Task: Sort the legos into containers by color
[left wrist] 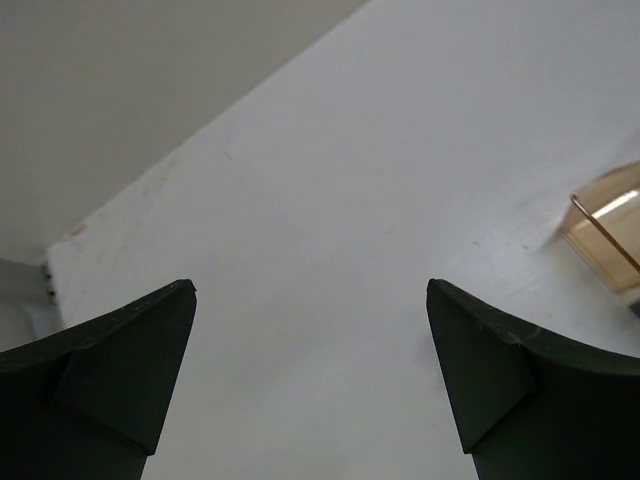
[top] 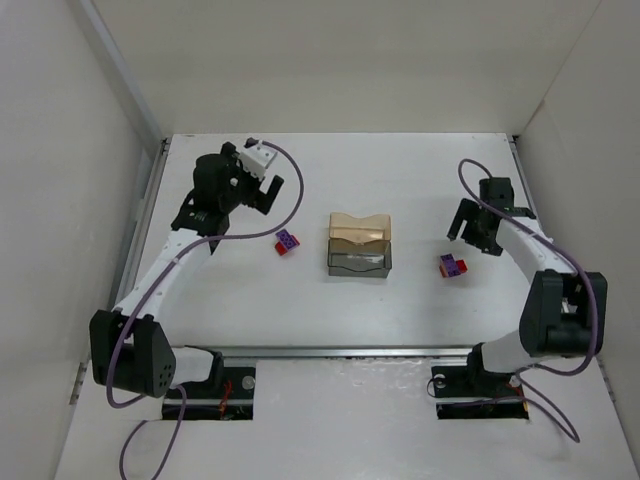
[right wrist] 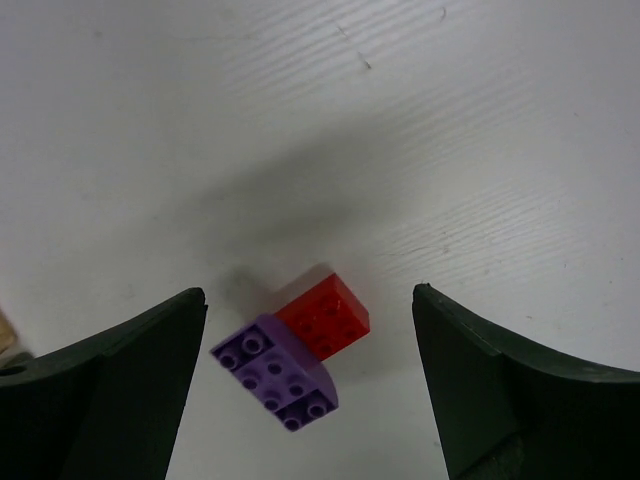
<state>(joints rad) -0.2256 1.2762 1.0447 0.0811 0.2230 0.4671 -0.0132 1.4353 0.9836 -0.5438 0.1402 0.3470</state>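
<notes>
Both jaws spread, empty: left gripper [left wrist: 310,290], right gripper [right wrist: 308,290].
Right wrist view alone shows studs: purple plastic brick [right wrist: 275,370], red plastic brick [right wrist: 325,315] touching at its 1 o'clock.

Bright, even light; soft shadows, wrist views blurred.

top view looks down on the whole table [top: 420,300]; close wrist views share its legos [right wrist: 277,368] and containers [left wrist: 608,225]
</notes>
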